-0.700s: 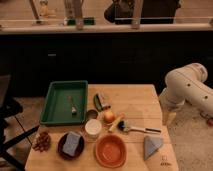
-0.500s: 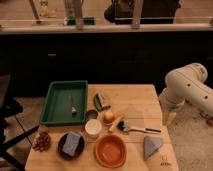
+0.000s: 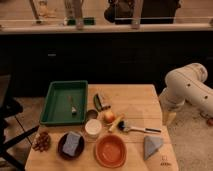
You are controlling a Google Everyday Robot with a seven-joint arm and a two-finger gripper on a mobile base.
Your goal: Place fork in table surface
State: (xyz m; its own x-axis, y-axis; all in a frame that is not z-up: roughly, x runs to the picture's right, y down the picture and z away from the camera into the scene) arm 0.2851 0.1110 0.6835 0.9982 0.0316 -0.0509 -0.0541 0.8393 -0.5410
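The fork (image 3: pixel 73 105) lies inside the green tray (image 3: pixel 65 83), which sits at the far left corner of the table (image 3: pixel 135 99). It rests near the middle of the tray floor, with its handle pointing roughly toward the far edge. Nothing is touching it.

The gripper (image 3: pixel 169 118) hangs off the table's right edge at the end of the white arm (image 3: pixel 187 87), well away from the tray. Its claw is apart and empty.

The task looks to be at its very start, with the reach toward the fork not yet made. The next move needs the arm to cross the table toward the far left corner, passing above the brush (image 3: pixel 136 129), the apple (image 3: pixel 109 116) and the white cup (image 3: pixel 92 128). The claw must then come down inside the tray walls and close across the slim handle. The fork is thin and lies flat, so the fingers probably have to come very low. Bare wood along the far edge, right of the tray, looks like a good place to set it down.
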